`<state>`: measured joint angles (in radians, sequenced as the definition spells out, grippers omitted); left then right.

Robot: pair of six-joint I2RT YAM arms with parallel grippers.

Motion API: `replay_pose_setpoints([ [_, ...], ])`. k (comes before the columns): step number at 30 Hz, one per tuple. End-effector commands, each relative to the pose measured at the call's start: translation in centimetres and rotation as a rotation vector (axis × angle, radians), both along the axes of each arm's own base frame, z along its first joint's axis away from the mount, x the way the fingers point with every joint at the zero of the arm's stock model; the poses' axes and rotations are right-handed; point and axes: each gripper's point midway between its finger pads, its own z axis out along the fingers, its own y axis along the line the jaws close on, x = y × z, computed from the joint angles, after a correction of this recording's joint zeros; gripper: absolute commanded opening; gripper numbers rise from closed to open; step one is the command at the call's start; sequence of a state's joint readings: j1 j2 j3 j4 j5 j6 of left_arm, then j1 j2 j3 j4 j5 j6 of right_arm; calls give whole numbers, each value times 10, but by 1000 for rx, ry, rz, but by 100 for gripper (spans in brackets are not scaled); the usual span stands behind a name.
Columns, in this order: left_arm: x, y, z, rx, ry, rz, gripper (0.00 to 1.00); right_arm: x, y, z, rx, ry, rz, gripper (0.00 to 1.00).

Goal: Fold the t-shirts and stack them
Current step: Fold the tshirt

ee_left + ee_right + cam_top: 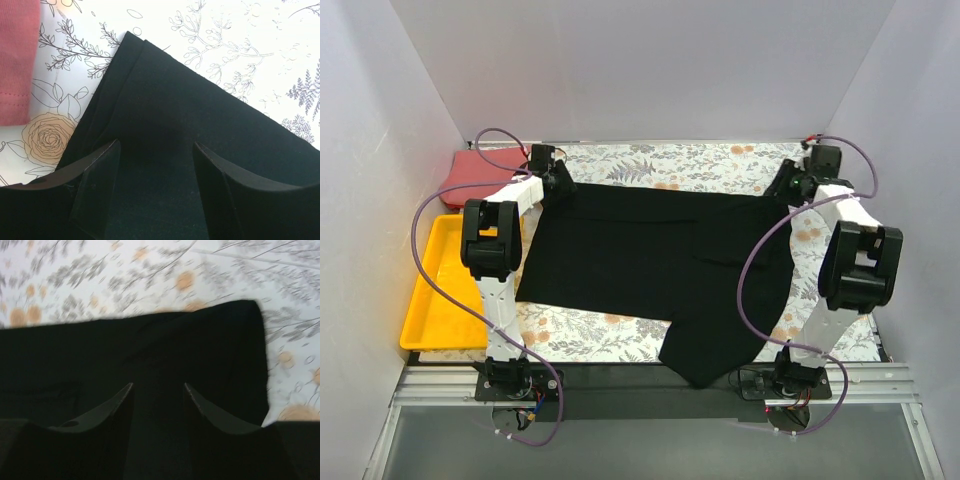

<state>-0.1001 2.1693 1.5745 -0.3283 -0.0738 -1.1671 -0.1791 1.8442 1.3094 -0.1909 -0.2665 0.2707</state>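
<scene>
Two claws, the left gripper (156, 144) and right gripper (158, 385), hang half-parted and empty over the far corners of the black t-shirt (640, 250). Its long far edge runs between them, and each arm is nearest its own corner. We see the coral-red t-shirt (480, 165) beyond its far-left corner.

Plain white walls (640, 70) enclose the scene on three sides under even, diffuse light. A floral cloth (710, 160) is spread across the middle; a yellow tray (435, 300) lies at its left edge.
</scene>
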Motion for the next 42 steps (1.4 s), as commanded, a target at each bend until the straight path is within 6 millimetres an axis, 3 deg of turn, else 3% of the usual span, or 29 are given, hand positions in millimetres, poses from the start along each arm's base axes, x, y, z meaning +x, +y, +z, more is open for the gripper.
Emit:
replay_pose_setpoints([
  [1,-42,8,-31,10,167,-9,60,-57,19,0,-231,151,30,51],
  [3,-39,6,-25,6,150,-12,59,-87,27,-15,-196,221,19,52],
  [5,-39,6,-21,16,141,-16,60,-104,32,-9,-147,216,-28,55],
  [6,-39,7,-20,24,138,-15,60,-120,34,-21,-134,254,-33,57],
  [7,-39,6,-19,33,135,-20,60,-126,36,-17,-111,243,-45,58],
  [13,-40,5,-16,79,128,-29,60,-160,48,-39,42,294,-46,62],
  [22,-41,6,-21,96,137,-29,60,-157,49,-52,138,238,-33,59],
  [28,-40,8,-21,106,137,-24,60,-156,54,-42,153,208,-4,36],
  [29,-40,8,-21,106,137,-24,60,-156,53,-41,151,204,-5,24],
  [31,-40,9,-22,109,136,-22,60,-156,53,-36,150,195,-2,15],
  [32,-40,9,-22,110,138,-21,60,-156,53,-34,149,195,1,2],
  [42,-40,17,-19,148,137,-1,60,-171,49,2,126,226,-31,1],
])
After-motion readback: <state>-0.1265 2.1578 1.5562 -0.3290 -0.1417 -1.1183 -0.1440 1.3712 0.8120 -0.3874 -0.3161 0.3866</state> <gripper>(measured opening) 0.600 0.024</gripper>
